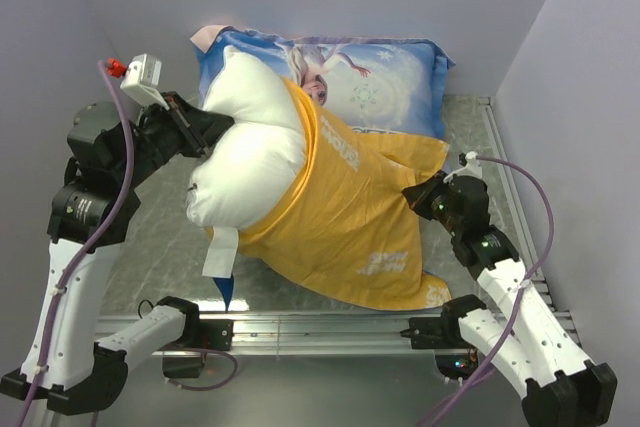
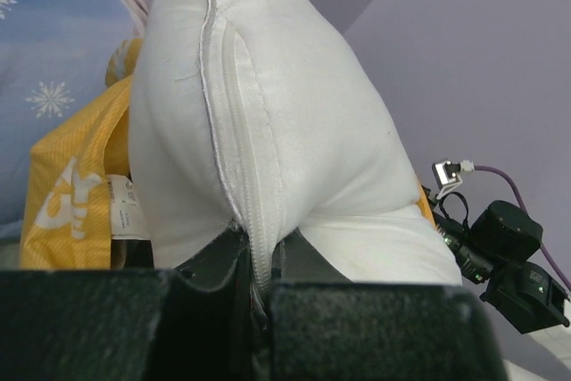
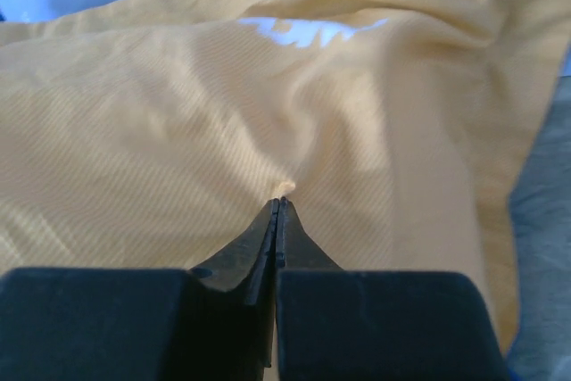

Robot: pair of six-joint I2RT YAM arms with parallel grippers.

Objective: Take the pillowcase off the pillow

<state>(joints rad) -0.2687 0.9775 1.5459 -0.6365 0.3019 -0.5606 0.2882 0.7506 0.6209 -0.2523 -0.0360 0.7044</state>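
Observation:
The white pillow sticks halfway out of the yellow-orange pillowcase, which lies across the table middle with white lettering up. My left gripper is shut on the pillow's seamed edge; in the left wrist view the jaws pinch the white seam of the pillow, and the pillowcase shows at left. My right gripper is shut on a pinch of the pillowcase at its right side; the right wrist view shows the closed tips holding the yellow fabric.
A light blue Elsa-print pillow lies behind, against the back wall. A white tag hangs near the table's front edge. Purple walls close in on both sides. A metal rail runs along the front.

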